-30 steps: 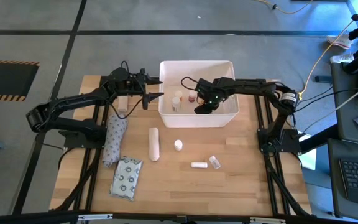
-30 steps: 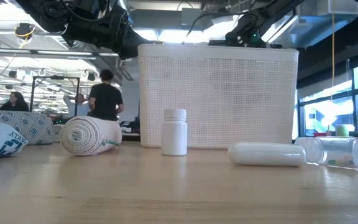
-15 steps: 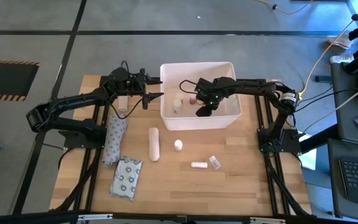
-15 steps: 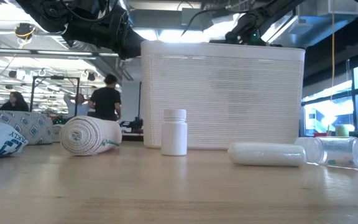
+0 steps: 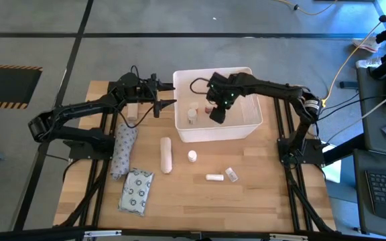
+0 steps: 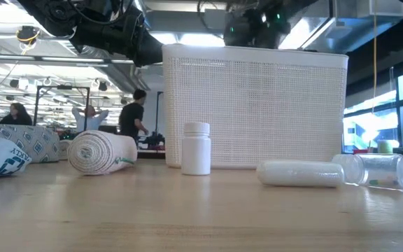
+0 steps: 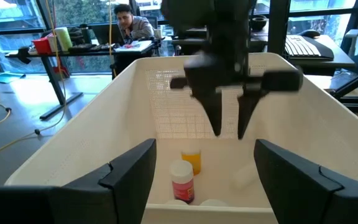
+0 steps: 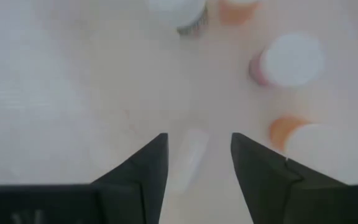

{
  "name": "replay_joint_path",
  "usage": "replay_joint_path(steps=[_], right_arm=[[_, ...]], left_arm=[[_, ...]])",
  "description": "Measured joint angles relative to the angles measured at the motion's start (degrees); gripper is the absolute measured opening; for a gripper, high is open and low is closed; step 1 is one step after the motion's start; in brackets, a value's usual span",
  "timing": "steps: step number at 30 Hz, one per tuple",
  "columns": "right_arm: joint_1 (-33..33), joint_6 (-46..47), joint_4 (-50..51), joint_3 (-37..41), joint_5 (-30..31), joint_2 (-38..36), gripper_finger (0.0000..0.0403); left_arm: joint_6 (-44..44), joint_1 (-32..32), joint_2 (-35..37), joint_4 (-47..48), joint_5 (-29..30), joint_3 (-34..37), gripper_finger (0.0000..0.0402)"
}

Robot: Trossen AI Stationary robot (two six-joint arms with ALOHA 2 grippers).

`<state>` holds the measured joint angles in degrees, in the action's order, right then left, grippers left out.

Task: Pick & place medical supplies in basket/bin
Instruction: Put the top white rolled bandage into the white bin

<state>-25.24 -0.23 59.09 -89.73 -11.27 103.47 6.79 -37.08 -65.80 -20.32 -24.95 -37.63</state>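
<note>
R tool (image 5: 217, 114) hangs inside the white bin (image 5: 248, 127), fingers apart & pointing down, nothing held; a small white tube (image 8: 188, 158) lies on the bin floor right under the gap. L tool (image 5: 168, 94) waits just outside the bin's left wall, fingers apart, empty.

Bin sits at the tabletop's far edge, about mid-width. In it: capped bottles, one pink-bodied (image 7: 182, 180), one orange (image 7: 192, 160), close to the R tool's fingers. On the tabletop (image 5: 267, 194) nearer the front: white roll (image 5: 166, 154), small white bottle (image 5: 192, 156), two tiny tubes (image 5: 214, 177) toward the right, patterned packet (image 5: 137, 191) near the front-left corner, and a long patterned wrapped bundle (image 5: 122, 150) by the left edge.

Risks, as I judge:
- R arm leaving the bin w/ wrist low → could catch the wall & drag or tip the bin; looks light.
- Fingers swinging sideways → knock the upright bottles over.
- L tool so near the wall → arms could clash if both go for the bin together.
- Tubes & roll lie on their sides → likely roll away if nudged off-centre.
</note>
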Motion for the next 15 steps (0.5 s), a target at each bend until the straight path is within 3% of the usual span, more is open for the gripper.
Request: replay_joint_path(steps=[5,10,15], right_arm=[[1.9,1.4,6.9,-9.2,0.1,-1.0,0.0177],[7.0,3.7,7.3,-10.1,0.9,-6.8,0.0177],[15.8,9.5,7.6,-7.1,10.7,-15.2,0.0177]], left_arm=[[0.0,0.0,0.0,0.0,0.0,0.0,0.0262],[0.0,0.0,0.0,-0.1,0.0,0.0,0.0262],[0.0,0.0,0.0,-0.5,-0.1,0.0,0.0262]])
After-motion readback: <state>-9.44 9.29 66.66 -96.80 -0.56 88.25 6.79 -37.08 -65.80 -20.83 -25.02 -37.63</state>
